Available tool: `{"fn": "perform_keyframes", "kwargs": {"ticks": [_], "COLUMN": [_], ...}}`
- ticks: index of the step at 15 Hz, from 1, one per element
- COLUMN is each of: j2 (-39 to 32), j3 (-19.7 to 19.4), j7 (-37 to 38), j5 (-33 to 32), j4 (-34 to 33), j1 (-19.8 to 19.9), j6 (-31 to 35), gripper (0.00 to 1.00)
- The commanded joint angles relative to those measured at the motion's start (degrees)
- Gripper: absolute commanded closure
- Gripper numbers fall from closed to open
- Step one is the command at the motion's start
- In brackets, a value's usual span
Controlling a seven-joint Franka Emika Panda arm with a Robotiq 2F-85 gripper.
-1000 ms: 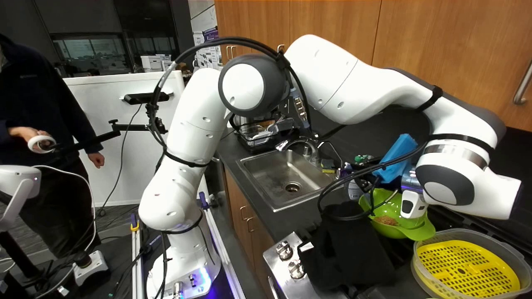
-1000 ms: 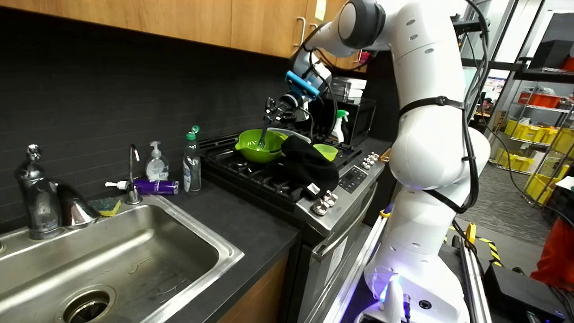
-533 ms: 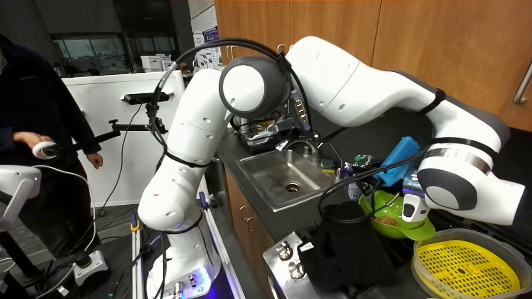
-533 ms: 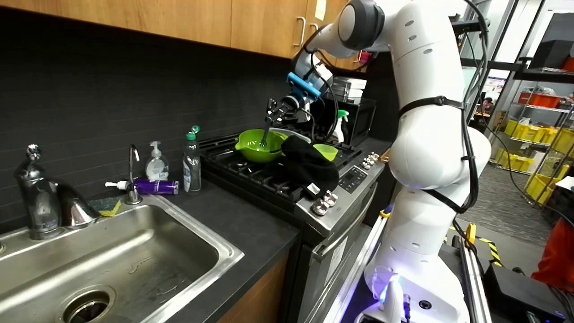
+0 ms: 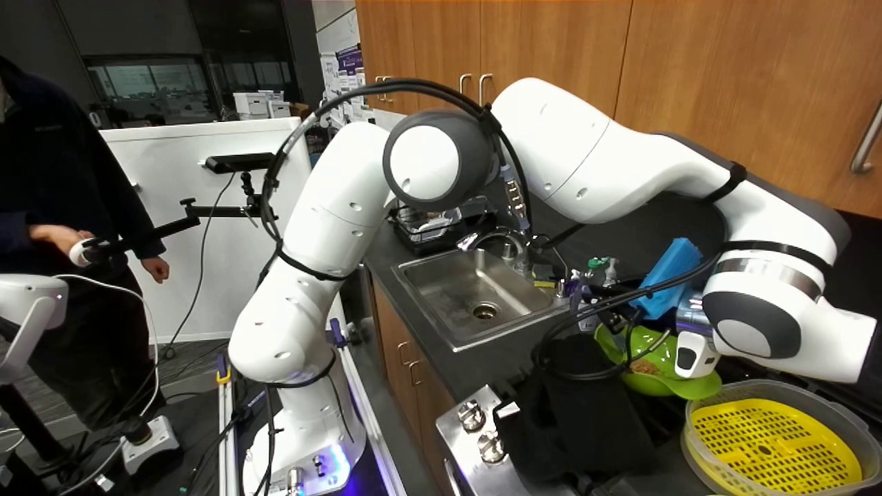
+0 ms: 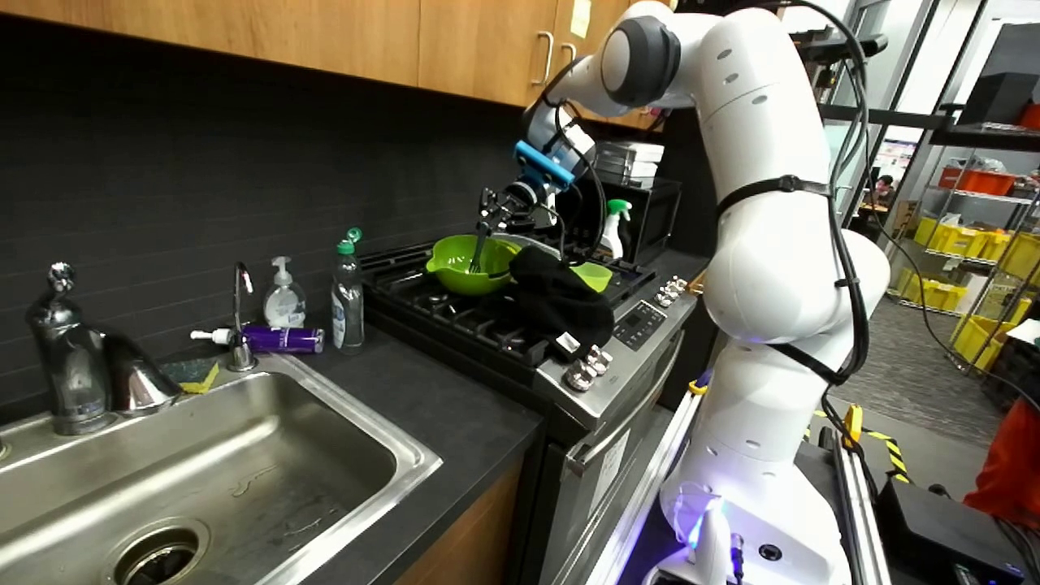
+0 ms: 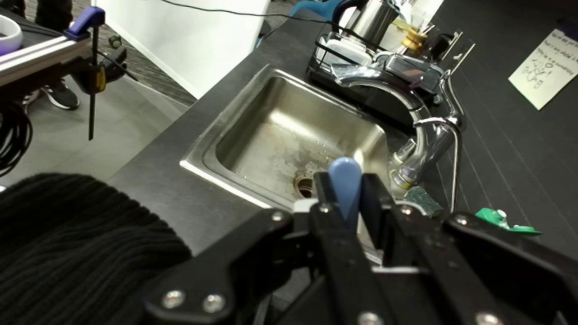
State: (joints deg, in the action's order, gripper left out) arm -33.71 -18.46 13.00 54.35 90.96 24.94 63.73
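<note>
Blue-grey handle and all, holds one tined utensil [image 6: 477,256] pinched between the two fingers of the gripper [image 7: 347,194], slanting, with lower end inside the green bowl [image 6: 465,283]. Could turn or slip in this narrow pinch, if pressed too strongly against the bowl wall. Could also push or tip the bowl, standing on the stove grate [image 6: 481,321] with nothing visible to steady it, and so spill the brown grains [image 5: 644,367] inside. Could snag the bowl rim with the loose cable [image 5: 648,292] near it, or drag the black cloth [image 6: 561,305] close beside; cannot tell whether touching the bowl.

Count from the bowl: inside, one utensil and one heap of grains; just beside, one black cloth and one clear container [image 5: 837,412] with one yellow insert [image 5: 772,441]; past the cloth, one small green cup [image 6: 595,278]. In an exterior view, count three bottles left of the bowl: one pump bottle [image 6: 284,302], one green-capped bottle [image 6: 347,296], one purple bottle [image 6: 284,339], lying; to the right, one spray bottle [image 6: 613,230].
</note>
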Motion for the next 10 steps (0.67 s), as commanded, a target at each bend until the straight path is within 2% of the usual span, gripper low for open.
{"fn": "perform_keyframes", "kwargs": {"ticks": [1,10], "j2": [-2.75,-7.32], "j3": [0.69,0.93], "j7": [0.85,0.87], "j5": [-1.05,-1.71], "j4": [-5.00,-10.19], "j1": [0.66,1.83], "j6": [-2.18,-4.10], "gripper": [0.95,0.95]}}
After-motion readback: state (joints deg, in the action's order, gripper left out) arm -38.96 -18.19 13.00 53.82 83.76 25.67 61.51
